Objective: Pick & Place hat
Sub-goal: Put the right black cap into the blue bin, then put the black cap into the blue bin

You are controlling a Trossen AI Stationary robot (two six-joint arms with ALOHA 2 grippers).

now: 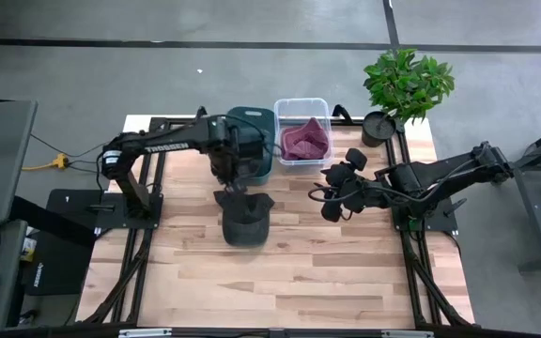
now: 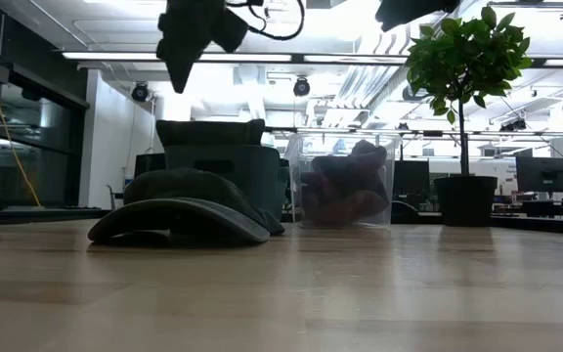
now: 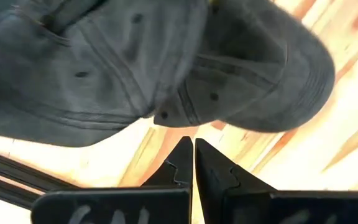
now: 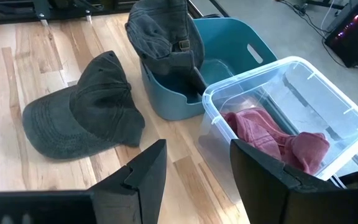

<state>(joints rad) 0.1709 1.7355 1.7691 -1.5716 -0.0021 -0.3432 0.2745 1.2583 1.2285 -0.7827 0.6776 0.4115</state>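
Overhead, a dark cap (image 1: 245, 223) lies flat on the wooden table (image 1: 280, 272), just in front of the teal bin (image 1: 252, 141). Left gripper (image 1: 230, 184) hangs above the cap's back edge, between cap and bin. Its wrist view shows the jaws pressed together, holding nothing, the cap (image 3: 166, 56) right beneath. The table-level view confirms a gap: left gripper (image 2: 186, 59) is well above the cap (image 2: 189, 205).

Right gripper (image 1: 336, 192) waits to the side, near the clear bin (image 1: 301, 131), jaws apart. Its wrist view shows a second dark cap (image 4: 163, 31) draped over the teal bin's rim (image 4: 229, 37), and reddish cloth (image 4: 272, 140) inside the clear bin (image 4: 316, 93). Potted plant (image 1: 404, 89) at the table's far corner.
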